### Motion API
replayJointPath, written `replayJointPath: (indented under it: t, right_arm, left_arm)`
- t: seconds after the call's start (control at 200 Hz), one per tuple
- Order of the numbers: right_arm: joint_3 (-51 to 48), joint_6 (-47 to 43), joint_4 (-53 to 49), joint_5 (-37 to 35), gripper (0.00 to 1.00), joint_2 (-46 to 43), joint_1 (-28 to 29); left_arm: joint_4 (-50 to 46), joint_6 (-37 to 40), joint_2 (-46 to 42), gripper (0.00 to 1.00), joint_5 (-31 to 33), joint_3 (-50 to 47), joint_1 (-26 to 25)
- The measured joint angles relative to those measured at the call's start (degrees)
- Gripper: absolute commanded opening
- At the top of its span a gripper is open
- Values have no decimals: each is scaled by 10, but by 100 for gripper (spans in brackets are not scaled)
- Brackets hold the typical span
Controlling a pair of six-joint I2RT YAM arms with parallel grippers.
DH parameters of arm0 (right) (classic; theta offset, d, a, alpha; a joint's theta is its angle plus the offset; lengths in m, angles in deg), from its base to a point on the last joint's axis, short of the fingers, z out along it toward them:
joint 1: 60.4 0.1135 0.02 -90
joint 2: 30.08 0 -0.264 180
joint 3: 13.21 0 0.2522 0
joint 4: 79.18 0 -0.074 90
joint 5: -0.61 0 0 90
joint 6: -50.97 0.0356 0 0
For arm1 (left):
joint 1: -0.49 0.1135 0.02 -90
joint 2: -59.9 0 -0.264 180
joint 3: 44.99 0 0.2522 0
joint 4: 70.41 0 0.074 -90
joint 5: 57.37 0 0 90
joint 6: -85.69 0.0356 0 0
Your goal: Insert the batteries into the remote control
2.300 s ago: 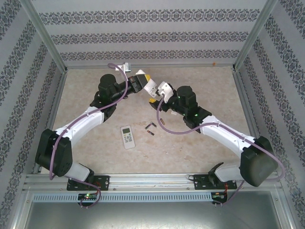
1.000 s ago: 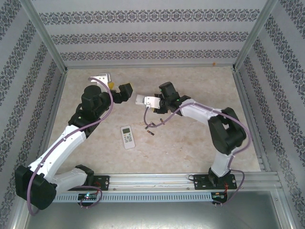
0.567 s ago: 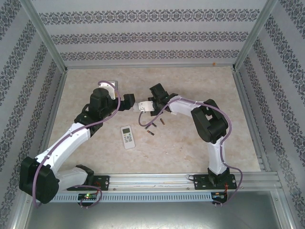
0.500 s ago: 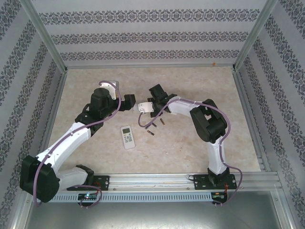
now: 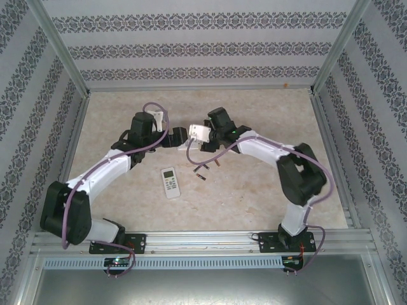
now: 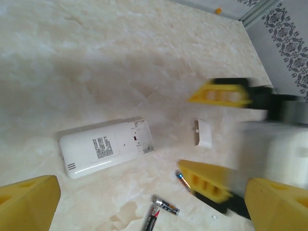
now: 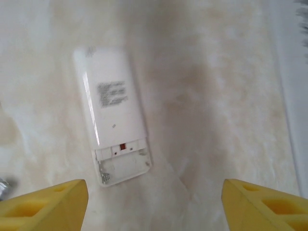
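Observation:
The white remote control (image 5: 170, 182) lies back-up on the table, its battery bay (image 7: 122, 166) open and empty. In the left wrist view the remote control (image 6: 106, 147) lies left of its loose white cover (image 6: 202, 133). Three batteries (image 5: 201, 173) lie loose right of the remote: two touching (image 6: 166, 205) and one (image 6: 183, 179) partly under a yellow finger of the right gripper. My left gripper (image 5: 177, 135) hangs open above them, holding nothing. My right gripper (image 5: 198, 132) is open too, above the remote (image 7: 113, 115), its fingers (image 6: 219, 92) blurred.
The two grippers hang close together over the middle of the marble-patterned table (image 5: 254, 190). Patterned walls and metal rails (image 5: 203, 240) close it in. A small orange speck (image 5: 287, 83) lies at the far right corner.
The right gripper's jaws have spread wider and it has shifted slightly back. The left arm has swung slightly back and left, its gripper still close to the right one.

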Motion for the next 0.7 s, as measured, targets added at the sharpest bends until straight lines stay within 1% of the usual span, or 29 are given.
replayJointPath:
  t: [0.025, 0.095, 0.155, 0.245, 0.31, 0.39, 0.47, 0.589, 0.699]
  right_arm:
    - [-6, 38, 4, 0, 69, -19, 0]
    - [-9, 193, 5, -26, 58, -68, 0]
    - [-10, 329, 1, -45, 55, -98, 0]
    - [-43, 492, 6, -34, 48, -131, 0]
    - [-75, 573, -2, -13, 44, -140, -1]
    - [-100, 636, -22, 23, 42, -133, -1]
    - [-104, 663, -38, 63, 41, -110, -1]
    - [-103, 665, -52, 104, 40, -63, 0]
    - [-98, 654, -71, 112, 39, -23, 3]
  left_arm:
    - [-1, -5, 12, 98, -9, 8, 5]
    - [-4, -12, 44, 98, -29, 27, 19]
    - [-13, -14, 68, 98, -39, 42, 26]
    - [-35, -14, 95, 98, -43, 63, 30]
    - [-46, -14, 106, 99, -47, 75, 30]
    - [-53, -14, 109, 99, -49, 83, 30]
    - [-60, -14, 109, 100, -51, 88, 30]
    - [-66, -14, 109, 100, -52, 89, 30]
    - [-71, -14, 109, 100, -51, 89, 30]
